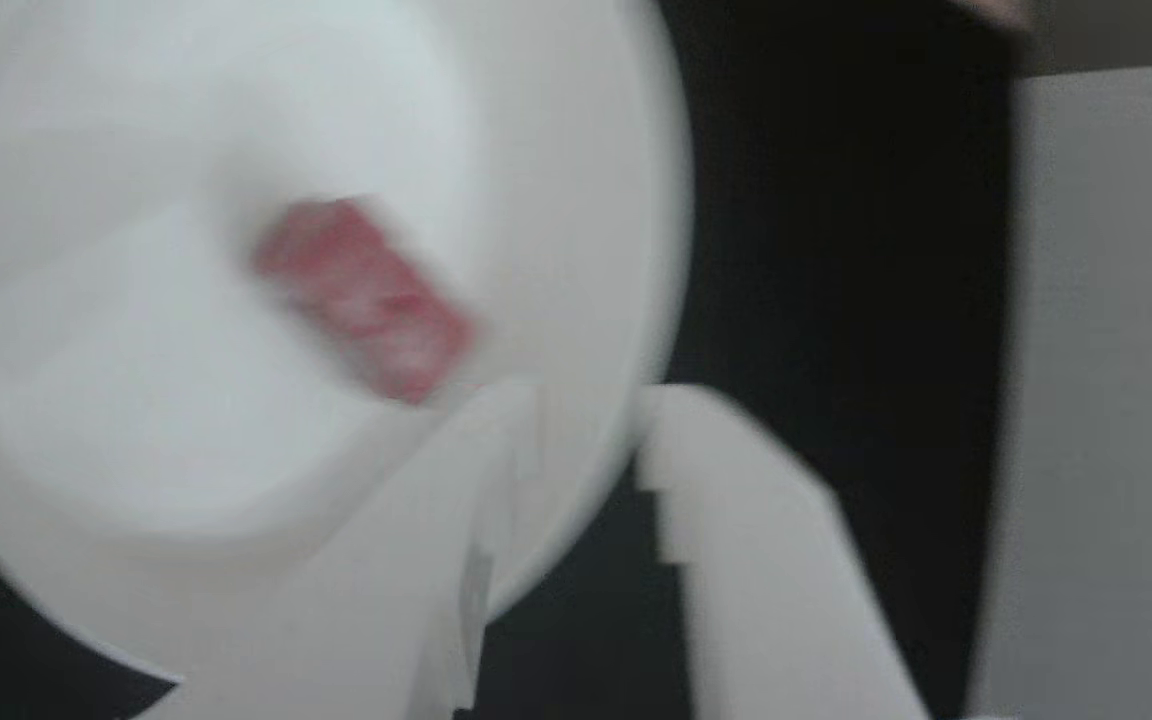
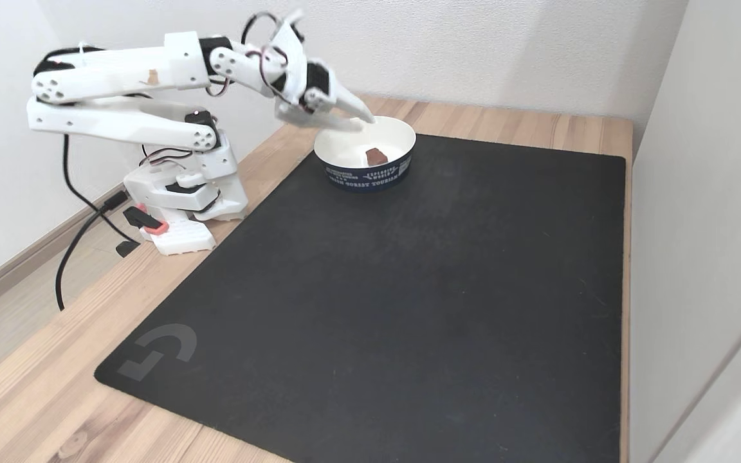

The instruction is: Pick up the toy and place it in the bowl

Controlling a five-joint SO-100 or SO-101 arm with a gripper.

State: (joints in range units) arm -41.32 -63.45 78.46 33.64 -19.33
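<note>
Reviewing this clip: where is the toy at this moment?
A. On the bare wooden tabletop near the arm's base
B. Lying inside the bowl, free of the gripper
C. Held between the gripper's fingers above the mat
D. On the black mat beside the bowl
B. In the fixed view the toy lies on the white floor of the bowl, while the gripper sits at the bowl's rim, apart from it.

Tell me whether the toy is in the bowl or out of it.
In. The toy lies on the white floor of the bowl, free of the gripper, which hangs over the rim.

The fixed view overlooks the table (image 2: 505,122) from its front; both share the bowl (image 2: 338,151).
</note>
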